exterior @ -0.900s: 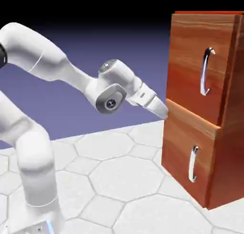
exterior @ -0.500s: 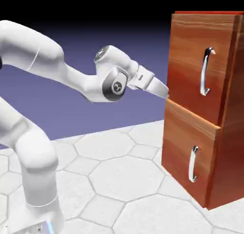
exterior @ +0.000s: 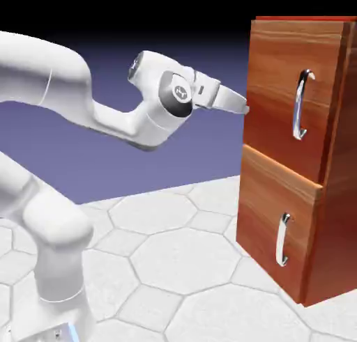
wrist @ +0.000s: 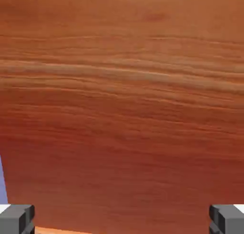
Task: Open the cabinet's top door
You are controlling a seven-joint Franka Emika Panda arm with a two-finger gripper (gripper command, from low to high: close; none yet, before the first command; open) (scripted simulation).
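Observation:
The cabinet [exterior: 328,194] is a tall reddish-brown wood-grain box at the right of the exterior view. Its top door [exterior: 275,90] is the upper panel, standing closed, with a vertical curved silver handle [exterior: 300,104]. My gripper [exterior: 244,106] is level with the top door, its tip at the door's left edge, well left of the handle. In the hand view my gripper [wrist: 122,219] is open with nothing between its fingertips [wrist: 16,218], and the door's wood [wrist: 124,99] fills the picture.
Below the top door sits the shorter lower panel [exterior: 268,215] with its own silver handle [exterior: 282,239]. The white arm [exterior: 84,104] reaches in from the left above a white hexagon-tiled floor [exterior: 174,257].
The hand has risen from the seam between the two panels to the height of the top door, and the wrist has levelled out toward the cabinet.

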